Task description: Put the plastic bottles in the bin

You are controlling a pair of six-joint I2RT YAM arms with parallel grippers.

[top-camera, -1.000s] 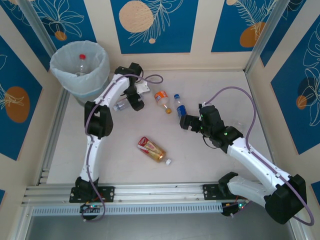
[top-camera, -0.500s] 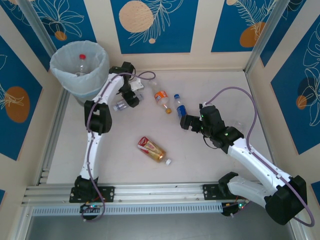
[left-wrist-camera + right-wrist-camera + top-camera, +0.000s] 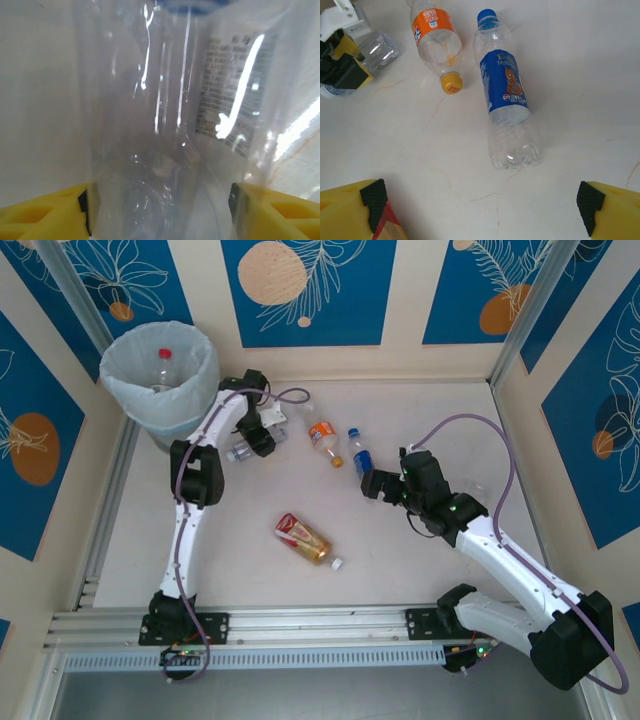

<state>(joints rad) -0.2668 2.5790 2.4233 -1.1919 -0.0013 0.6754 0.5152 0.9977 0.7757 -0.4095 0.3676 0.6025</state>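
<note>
1. The red-yellow labelled bottle [image 3: 303,538] lies on the table [image 3: 250,570] nearest the bases, apart from both arms.
2. The right arm stretches diagonally far-left. The right gripper [image 3: 374,483] is spread wide and empty, just short of the blue-labelled bottle [image 3: 504,90] and the orange-labelled bottle [image 3: 436,40].
3. The left arm runs outward, elbow bent, wrist folded back down. The left gripper [image 3: 256,444] is closing around a clear bottle [image 3: 160,125] lying on the table.
4. The bin [image 3: 207,370] stands in the far-left corner and holds a red-capped bottle [image 3: 163,362].
</note>
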